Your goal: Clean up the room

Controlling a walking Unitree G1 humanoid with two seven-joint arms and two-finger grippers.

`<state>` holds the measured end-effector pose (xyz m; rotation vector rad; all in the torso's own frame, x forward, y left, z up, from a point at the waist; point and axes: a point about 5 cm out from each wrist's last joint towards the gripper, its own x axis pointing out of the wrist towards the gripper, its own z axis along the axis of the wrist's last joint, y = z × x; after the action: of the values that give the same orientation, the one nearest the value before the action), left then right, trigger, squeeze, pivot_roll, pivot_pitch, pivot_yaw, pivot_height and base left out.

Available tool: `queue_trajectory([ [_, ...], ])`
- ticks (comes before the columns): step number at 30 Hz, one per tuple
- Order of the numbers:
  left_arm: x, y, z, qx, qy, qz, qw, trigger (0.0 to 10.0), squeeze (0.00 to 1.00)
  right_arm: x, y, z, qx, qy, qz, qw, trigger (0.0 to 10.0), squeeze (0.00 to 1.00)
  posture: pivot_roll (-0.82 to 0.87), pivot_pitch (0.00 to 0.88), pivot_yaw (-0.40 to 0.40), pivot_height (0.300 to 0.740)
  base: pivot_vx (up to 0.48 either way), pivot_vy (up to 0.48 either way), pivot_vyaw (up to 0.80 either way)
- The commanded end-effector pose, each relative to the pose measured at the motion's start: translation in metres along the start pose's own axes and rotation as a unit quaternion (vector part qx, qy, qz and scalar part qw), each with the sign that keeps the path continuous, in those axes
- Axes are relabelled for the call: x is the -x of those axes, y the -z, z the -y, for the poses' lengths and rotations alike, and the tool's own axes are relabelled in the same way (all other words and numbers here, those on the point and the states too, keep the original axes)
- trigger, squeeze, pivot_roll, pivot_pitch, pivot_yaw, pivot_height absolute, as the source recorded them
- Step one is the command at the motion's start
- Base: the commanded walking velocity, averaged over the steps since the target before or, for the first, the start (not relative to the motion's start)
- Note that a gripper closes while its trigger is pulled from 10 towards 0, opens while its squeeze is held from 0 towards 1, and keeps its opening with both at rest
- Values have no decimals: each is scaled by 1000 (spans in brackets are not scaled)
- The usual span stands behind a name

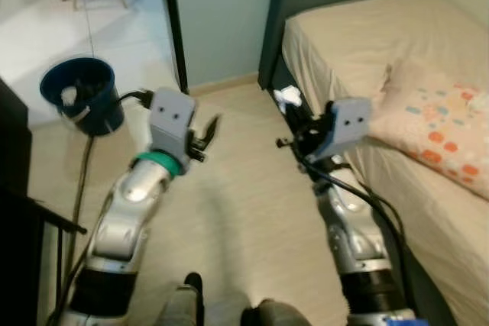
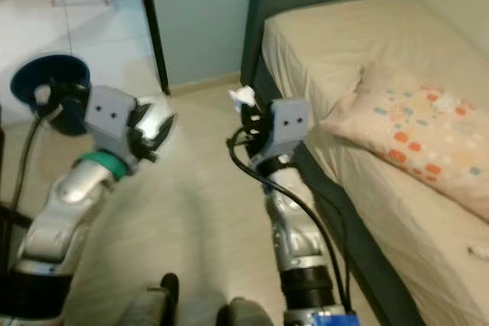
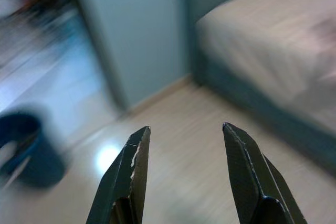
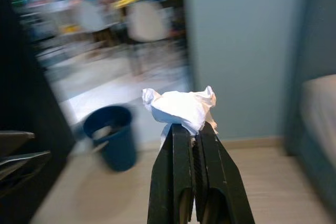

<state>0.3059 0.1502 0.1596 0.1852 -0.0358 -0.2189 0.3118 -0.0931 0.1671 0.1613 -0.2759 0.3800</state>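
Observation:
My right gripper is shut on a crumpled white tissue, held up beside the bed's near corner; the same tissue shows white at the fingertips in the left eye view. A dark blue bin stands on the floor at the left by the doorway, with white scraps inside; it also appears as the bin ahead of the right fingers. My left gripper is open and holds nothing, raised over the wooden floor to the right of the bin, seen as the left gripper in the left eye view.
A bed with a beige sheet and a spotted pillow fills the right side. A dark door frame and pale wall stand ahead. A black cable hangs from my left gripper, beside dark furniture. Chairs stand beyond the doorway.

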Motion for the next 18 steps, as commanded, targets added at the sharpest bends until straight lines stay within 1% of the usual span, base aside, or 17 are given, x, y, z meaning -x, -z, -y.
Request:
queue_trajectory([
  [1,4,19,2,-10,-5,-28,1000,10000,0,12,23,9,-7,26,-49,998,10000,0,-14,91,-12,740,0,0,725],
  [3,4,19,2,-10,-5,-28,1000,10000,0,12,23,9,-7,26,-49,998,10000,0,-14,91,-12,740,0,0,725],
  [4,8,31,0,-12,-16,-47,999,10000,0,18,33,12,-7,33,-70,997,10000,0,-17,90,-13,740,0,0,725],
  [5,13,46,-4,-22,-31,-71,997,10000,0,27,48,15,-15,44,-99,994,10000,0,-17,90,-13,740,0,0,725],
  [9,15,50,-5,-26,-35,-76,996,10000,0,31,52,16,-22,44,-105,993,10000,0,-15,88,-13,740,0,0,716],
  [12,15,49,-5,-27,-37,-74,996,10000,0,30,51,15,-23,40,-104,993,10000,0,-15,88,-13,740,0,0,700],
  [14,14,49,-5,-30,-39,-70,996,10000,0,29,51,14,-26,36,-100,994,10000,0,-14,85,-13,740,382,0,706],
  [16,10,46,-7,-36,-48,-61,996,10000,0,23,46,4,-23,6,-89,996,10000,0,-14,82,-14,740,469,0,0],
  [18,9,46,-7,-37,-49,-59,996,10000,0,22,45,3,-17,1,-88,996,10000,0,-13,81,-14,740,469,0,0],
])
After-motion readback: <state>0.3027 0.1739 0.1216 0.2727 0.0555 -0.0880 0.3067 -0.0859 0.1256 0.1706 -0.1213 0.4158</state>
